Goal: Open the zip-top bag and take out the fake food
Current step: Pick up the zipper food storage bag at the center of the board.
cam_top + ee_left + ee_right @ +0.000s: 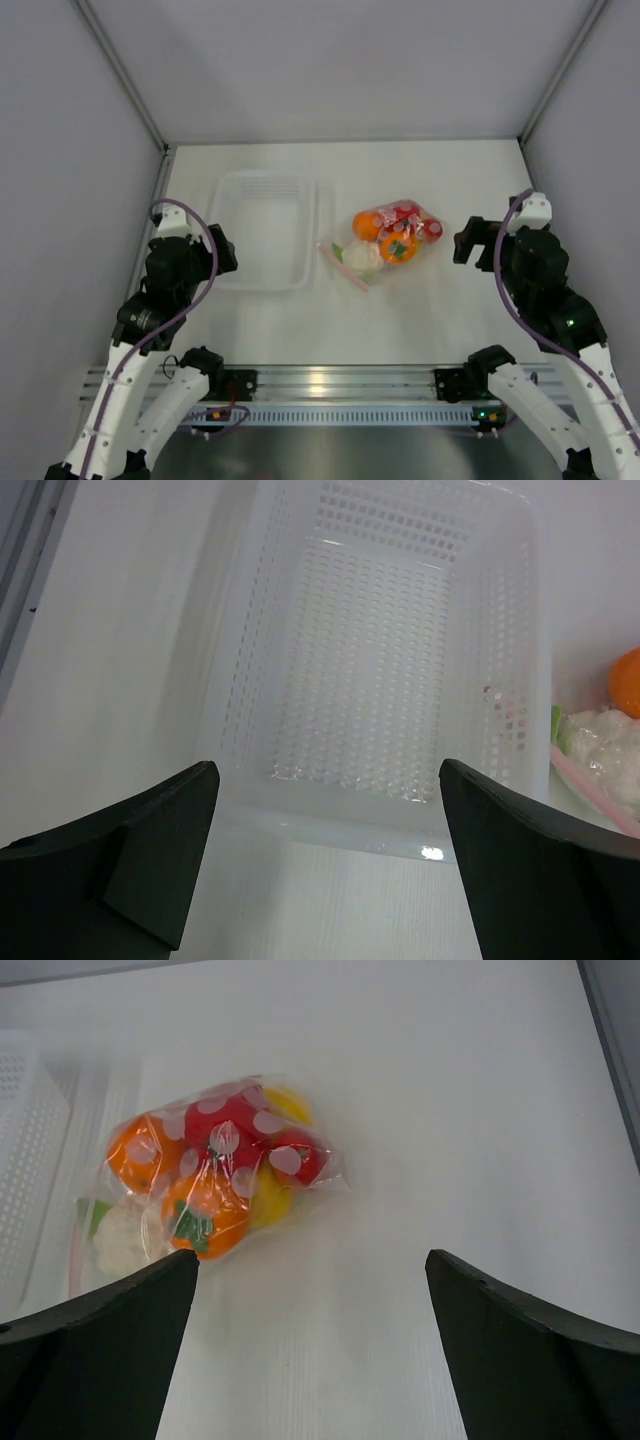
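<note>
L gripper (328, 770): jaws spread wide, empty, above near end of white perforated basket (400, 630). R gripper (310, 1257): jaws also spread wide, empty. Zip-top bag (215, 1185) lies ahead of it on table (450, 1080), just beside basket, w/ fake food (207, 1222) inside.

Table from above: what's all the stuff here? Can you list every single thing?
Table: one, white, under everything.
Basket: one, white with little holes, left of middle, nothing in it.
Bag: one, clear with a pink strip, right of the basket.
Toy food: inside the bag; one orange, one orange persimmon with a green top, one white cauliflower, some red pieces, yellow bits; exact count unclear.
Left arm and right arm: black and white, near edge.
Left pincer: open, facing the basket.
Right pincer: open, facing the bag.
</note>
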`<state>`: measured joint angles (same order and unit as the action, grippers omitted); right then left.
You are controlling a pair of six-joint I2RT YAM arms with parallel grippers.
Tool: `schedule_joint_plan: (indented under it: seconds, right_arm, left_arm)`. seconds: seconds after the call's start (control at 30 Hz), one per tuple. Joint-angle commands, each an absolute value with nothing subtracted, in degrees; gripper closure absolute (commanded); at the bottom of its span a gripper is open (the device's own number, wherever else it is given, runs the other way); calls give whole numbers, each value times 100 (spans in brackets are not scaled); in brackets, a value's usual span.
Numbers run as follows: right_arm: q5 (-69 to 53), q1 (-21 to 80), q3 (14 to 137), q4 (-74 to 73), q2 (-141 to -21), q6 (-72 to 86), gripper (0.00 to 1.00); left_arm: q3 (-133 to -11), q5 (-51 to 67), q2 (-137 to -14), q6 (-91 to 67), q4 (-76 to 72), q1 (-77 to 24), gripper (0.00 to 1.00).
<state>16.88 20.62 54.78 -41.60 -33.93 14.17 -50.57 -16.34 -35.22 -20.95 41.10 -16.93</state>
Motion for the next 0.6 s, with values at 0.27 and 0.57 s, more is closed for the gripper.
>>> schedule_joint_plan:
  seconds: [0.27, 0.57]
  right_arm:
    - [1460, 2145, 5520, -3815, -3506, 1591, 1]
    - [-981, 2144, 5282, -2927, -4313, 1310, 0]
  left_arm:
    - [-5027, -1512, -3472, -2118, 3771, -1705, 2]
    - [-5001, -1363, -3507, -2127, 3753, -1705, 2]
